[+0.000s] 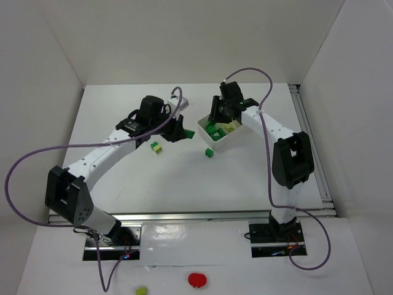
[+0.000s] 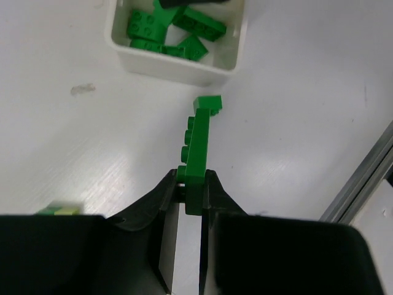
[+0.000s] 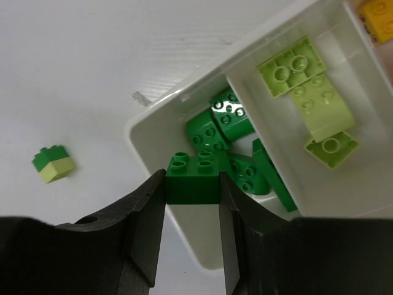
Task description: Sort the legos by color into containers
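My left gripper (image 2: 191,181) is shut on one end of a long thin dark green lego (image 2: 198,147), which sticks out toward the white tray (image 2: 178,69). Past its tip I see a small dark green brick (image 2: 209,103). My right gripper (image 3: 192,184) is shut on a square dark green brick (image 3: 192,179), held over the tray's (image 3: 145,126) end compartment, where several dark green bricks (image 3: 230,120) lie. The middle compartment holds pale lime bricks (image 3: 313,104). An orange-yellow brick (image 3: 377,12) shows in the far one. From above, my left gripper is left of the tray (image 1: 227,142) and my right one over it.
A dark green brick stacked on a lime one (image 1: 156,147) lies left of the tray, and a small green brick (image 1: 209,152) lies in front of it. A flat red round thing (image 1: 197,280) and a lime brick (image 1: 141,291) sit near the arm bases. Metal rails edge the table (image 1: 310,141).
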Tool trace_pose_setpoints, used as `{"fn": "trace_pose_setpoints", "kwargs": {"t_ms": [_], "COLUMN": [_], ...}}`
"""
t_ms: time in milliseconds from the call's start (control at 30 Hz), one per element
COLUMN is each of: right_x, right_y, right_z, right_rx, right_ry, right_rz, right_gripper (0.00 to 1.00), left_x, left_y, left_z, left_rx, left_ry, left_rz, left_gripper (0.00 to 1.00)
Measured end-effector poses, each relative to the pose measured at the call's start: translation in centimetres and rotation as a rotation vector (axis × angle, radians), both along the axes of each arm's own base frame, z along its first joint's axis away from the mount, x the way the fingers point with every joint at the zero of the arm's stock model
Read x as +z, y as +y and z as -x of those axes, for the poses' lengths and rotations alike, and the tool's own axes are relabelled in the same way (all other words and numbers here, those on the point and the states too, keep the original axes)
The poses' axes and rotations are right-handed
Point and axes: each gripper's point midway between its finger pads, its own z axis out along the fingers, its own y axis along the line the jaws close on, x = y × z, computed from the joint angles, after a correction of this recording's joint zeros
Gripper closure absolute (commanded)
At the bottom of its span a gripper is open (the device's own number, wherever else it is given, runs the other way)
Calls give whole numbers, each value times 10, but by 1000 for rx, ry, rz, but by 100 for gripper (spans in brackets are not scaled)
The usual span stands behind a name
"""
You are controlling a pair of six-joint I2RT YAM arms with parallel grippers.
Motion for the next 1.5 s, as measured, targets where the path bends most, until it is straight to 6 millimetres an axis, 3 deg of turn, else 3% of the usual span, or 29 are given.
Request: {"fn": "trace_pose_setpoints", "kwargs": {"t_ms": [133,167,300,433,533,600,733,800,833,933,967,1000,1100,1167,1267,1400,1500], "right_x": [-6,-6,-8,-7,-2,8,29,41,46,57,60,63,65,59,35,-12,-36], "right_y": [-13,-15,-18,-22,-39,-56,-111,-148,-163,-195,-196,-193,-173,-145,-103,-53,-22], "right_z": [-1,-1,0,-1,-4,-4,0,5,7,19,24,28,43,59,87,127,147], "right_rx": [-35,-39,-35,-47,-102,-154,-285,-373,-412,-484,-479,-465,-397,-320,-201,-63,2], "right_ry": [0,0,-3,-15,-38,-65,-103,-115,-124,-139,-145,-152,-166,-165,-141,-76,-51], "right_rz": [66,74,101,129,180,215,254,268,269,275,272,266,256,249,221,212,213], "right_gripper": [61,40,12,10,10,10,9,9,9,9,11,11,11,11,11,11,13], "left_x": [6,7,5,-3,-12,-15,-22,-29,-32,-44,-47,-50,-53,-50,-38,-3,26], "left_y": [-22,-26,-48,-63,-69,-73,-84,-90,-93,-99,-102,-103,-102,-101,-94,-66,-24], "left_z": [-22,-27,-40,-51,-57,-62,-75,-80,-83,-90,-92,-94,-94,-93,-91,-87,-88], "left_rx": [14,19,36,60,74,83,100,102,104,116,118,115,128,127,147,209,294], "left_ry": [64,78,133,177,207,218,231,241,246,271,281,285,309,310,292,231,179], "left_rz": [66,81,110,119,114,116,118,114,112,103,99,93,78,74,64,69,87], "left_gripper": [100,100,100,100,100,100,97,79,60,49,20,0,0,0,0,0,0]}}
